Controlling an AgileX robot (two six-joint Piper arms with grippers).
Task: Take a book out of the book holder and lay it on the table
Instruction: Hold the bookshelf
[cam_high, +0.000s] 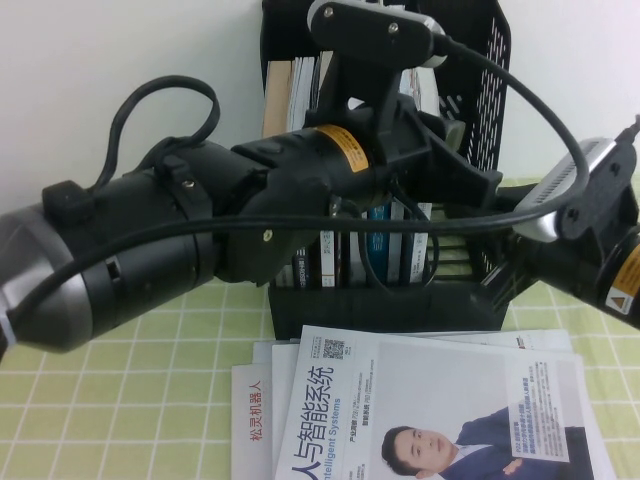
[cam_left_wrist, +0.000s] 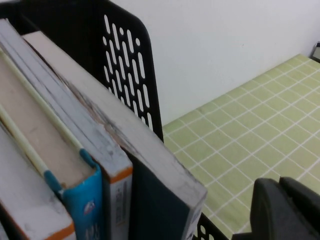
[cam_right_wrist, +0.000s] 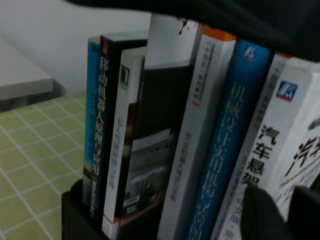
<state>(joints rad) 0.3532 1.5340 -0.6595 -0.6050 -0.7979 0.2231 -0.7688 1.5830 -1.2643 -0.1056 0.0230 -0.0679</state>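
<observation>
The black book holder (cam_high: 480, 70) stands at the back of the green grid table (cam_high: 130, 400), full of upright books. My left gripper (cam_high: 455, 160) is high at the holder's top right; in the left wrist view it (cam_left_wrist: 282, 205) looks shut and empty, just off the dark teal book (cam_left_wrist: 150, 210), the outermost one beside the perforated wall (cam_left_wrist: 130, 65). My right gripper (cam_high: 500, 280) is low at the holder's front right. In the right wrist view it (cam_right_wrist: 289, 205) shows a narrow gap, close before the book's white face (cam_right_wrist: 272, 145) with black characters.
A white magazine (cam_high: 440, 410) showing a man in a blue suit lies on other booklets (cam_high: 250, 430) at the table's front. A bright-blue-spined book (cam_right_wrist: 225, 150) stands beside the white one. The left arm's cable (cam_high: 520, 110) loops over the holder. A white wall is behind.
</observation>
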